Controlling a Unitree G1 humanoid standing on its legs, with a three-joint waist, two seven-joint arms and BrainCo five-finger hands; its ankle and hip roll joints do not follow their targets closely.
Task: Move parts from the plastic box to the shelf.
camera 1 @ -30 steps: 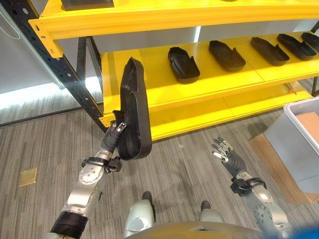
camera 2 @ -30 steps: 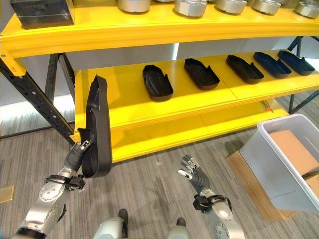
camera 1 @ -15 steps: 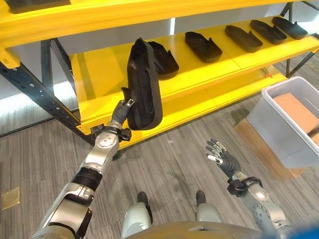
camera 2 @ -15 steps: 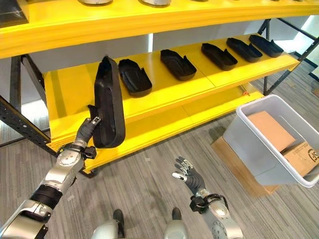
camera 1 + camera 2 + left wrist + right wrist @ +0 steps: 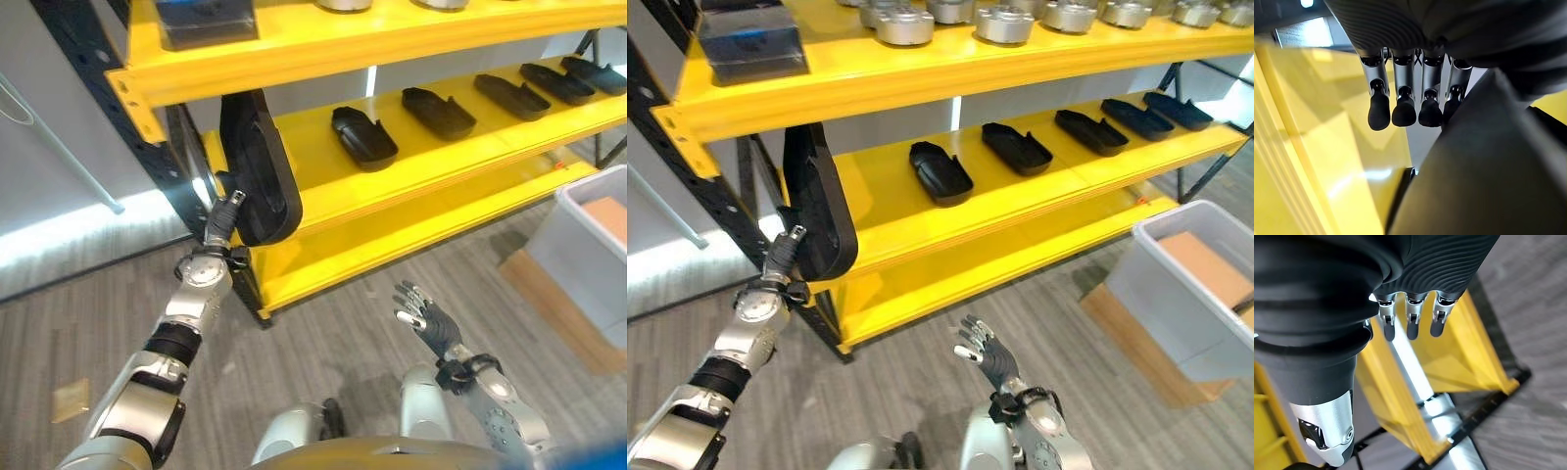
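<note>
While the left hand holds a long black part upright at the left of the frame, its fingers are curled round the part's left side edge. The part stands in front of the left end of the yellow shelf, close to the dark post. Five more black parts lie in a row on the same shelf, going off to the right. The right hand hangs low in the middle of the frame over the grey floor, fingers spread and holding nothing. The grey box sits at the right edge.
</note>
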